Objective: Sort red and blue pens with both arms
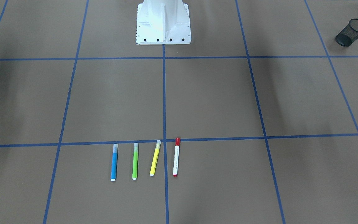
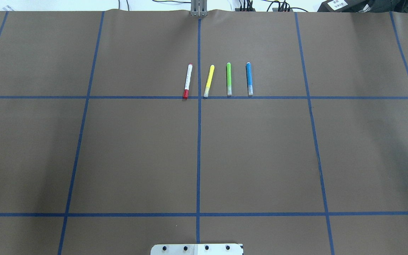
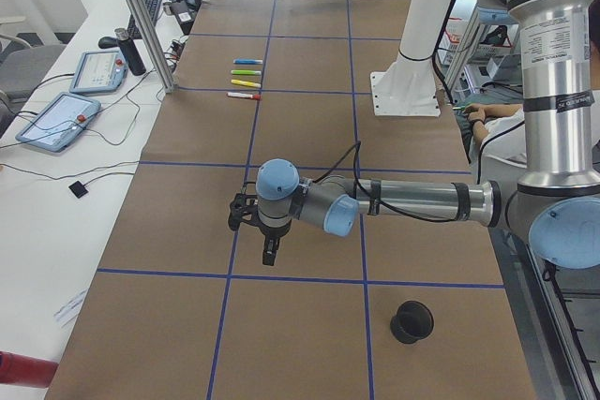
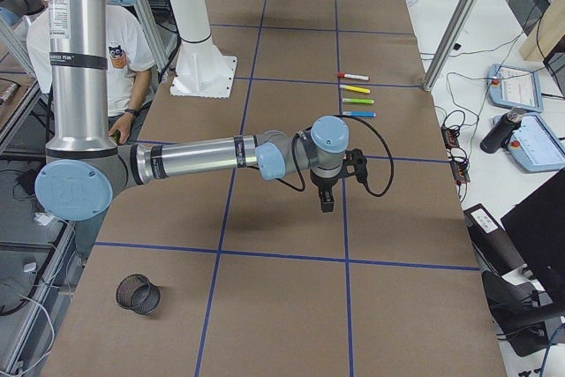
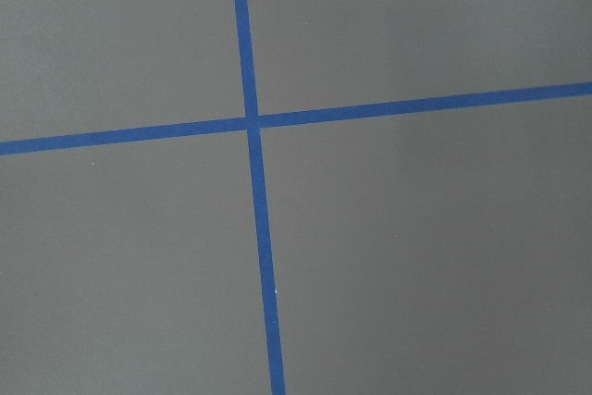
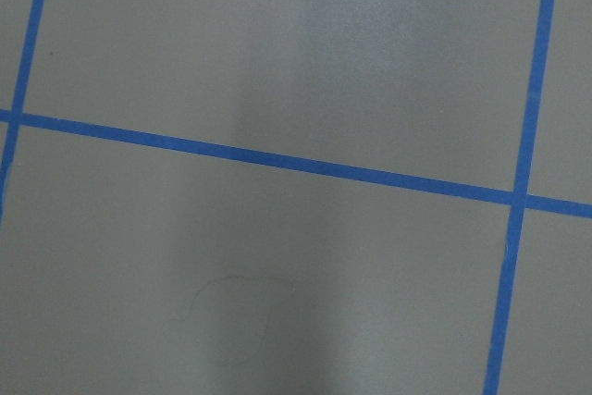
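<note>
Two ends of one row on the table (image 2: 136,159): red pen (image 2: 187,80), blue pen (image 2: 249,78); yellow marker (image 2: 208,81), green marker (image 2: 228,78) between. Left gripper (image 3: 269,256), right gripper (image 4: 327,202) hang well apart from them; opening: cannot tell.

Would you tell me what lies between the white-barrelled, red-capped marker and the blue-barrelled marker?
A yellow-barrelled marker next to the red-capped marker, then a green-barrelled marker; the overhead view shows it.

You have four pens (image 2: 208,81) side by side on the table (image 2: 136,159), across from the pedestal (image 2: 197,249). One cup (image 3: 411,321) sits near the table's left end, another cup (image 4: 139,294) near its right.
</note>
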Robot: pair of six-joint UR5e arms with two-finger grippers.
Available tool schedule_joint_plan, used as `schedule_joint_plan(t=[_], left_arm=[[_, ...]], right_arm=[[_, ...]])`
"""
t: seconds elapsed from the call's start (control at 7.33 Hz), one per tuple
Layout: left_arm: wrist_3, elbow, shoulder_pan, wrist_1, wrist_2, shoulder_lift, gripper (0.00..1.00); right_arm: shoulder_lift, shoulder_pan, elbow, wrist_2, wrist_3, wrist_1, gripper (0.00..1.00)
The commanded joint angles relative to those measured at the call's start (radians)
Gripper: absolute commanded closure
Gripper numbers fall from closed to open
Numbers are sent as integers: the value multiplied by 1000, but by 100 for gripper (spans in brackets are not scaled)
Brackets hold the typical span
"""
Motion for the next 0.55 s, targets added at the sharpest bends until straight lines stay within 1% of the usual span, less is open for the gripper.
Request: schedule_joint_plan(t=[0.0,0.14,0.27,0.41], left_arm=[[-2,-3,2,-3,-11,-4,0],[-3,-3,8,-3,-11,-29,0],[-5,-3,40,6,-11,-91,0],[-52,5,102,11,-16,-159,0]], right_arm=[[-1,0,-9,-4,2,1,0],[0,-5,-13,-9,3,1,0],[0,-5,-17,-12,2,1,0],[0,-5,-14,-9,3,1,0]])
